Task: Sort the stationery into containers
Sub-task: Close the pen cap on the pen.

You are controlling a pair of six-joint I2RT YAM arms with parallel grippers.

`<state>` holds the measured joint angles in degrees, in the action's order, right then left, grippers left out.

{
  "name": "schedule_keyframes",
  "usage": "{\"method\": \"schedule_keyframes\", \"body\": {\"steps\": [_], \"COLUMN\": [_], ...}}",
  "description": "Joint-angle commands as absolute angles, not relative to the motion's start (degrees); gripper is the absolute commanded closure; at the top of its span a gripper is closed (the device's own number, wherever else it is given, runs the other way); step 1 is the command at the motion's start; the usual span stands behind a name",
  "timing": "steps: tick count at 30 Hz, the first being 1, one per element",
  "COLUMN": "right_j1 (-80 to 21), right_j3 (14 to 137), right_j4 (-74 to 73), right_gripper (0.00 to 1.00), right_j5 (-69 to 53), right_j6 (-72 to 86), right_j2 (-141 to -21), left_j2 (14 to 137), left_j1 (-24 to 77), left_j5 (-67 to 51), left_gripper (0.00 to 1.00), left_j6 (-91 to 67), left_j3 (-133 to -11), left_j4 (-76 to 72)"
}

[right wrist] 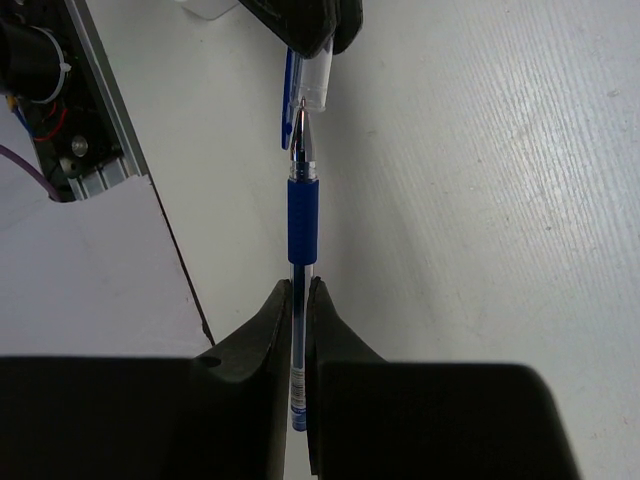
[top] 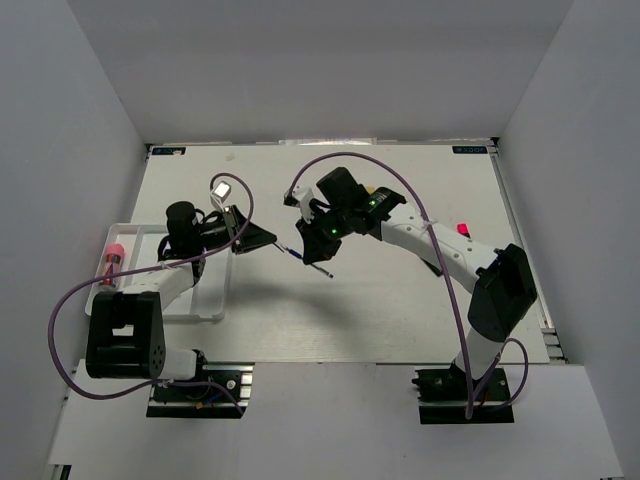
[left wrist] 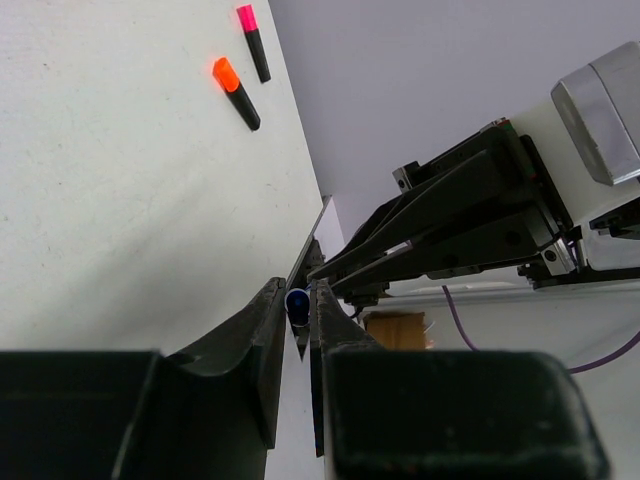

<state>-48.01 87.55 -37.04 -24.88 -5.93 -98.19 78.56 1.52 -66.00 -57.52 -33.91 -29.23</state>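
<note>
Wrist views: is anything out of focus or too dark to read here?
Left wrist view: the left hand fills the foreground as soft black mass, while the black highlighter with orange cap is crisp. Right wrist view: the thin blue clear-barrelled pen is sharp; right hand underexposed.

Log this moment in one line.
left gripper: shut on pen cap | right gripper: shut on blue pen | tip at cap mouth

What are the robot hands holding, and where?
The right gripper pinches the blue pen by its back barrel; the left gripper pinches the clear cap at the pen's tip.
</note>
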Motion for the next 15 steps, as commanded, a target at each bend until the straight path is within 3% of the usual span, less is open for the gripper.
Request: {"method": "schedule_keyframes", "body": {"steps": [1, 15], "right_j1": [-48.0, -47.9], "right_j3": [90.3, 93.1], "right_j4": [-36.0, -36.3], "right_gripper": [1.00, 1.00], "right_j5": [-26.3, -28.1], "right_j6": [-5.4, -4.6], "right_j2": [-98.0, -100.8], "left_j2": [77.5, 77.3], "left_j1": [2.7, 4.4], "left_j5": [-66.5, -65.4], "left_gripper": [1.00, 1.00], "left_j6": [-55.1, -59.5], "left_j3": [-34.6, -31.9], "left_j4": [-27.3, -32.0]}}
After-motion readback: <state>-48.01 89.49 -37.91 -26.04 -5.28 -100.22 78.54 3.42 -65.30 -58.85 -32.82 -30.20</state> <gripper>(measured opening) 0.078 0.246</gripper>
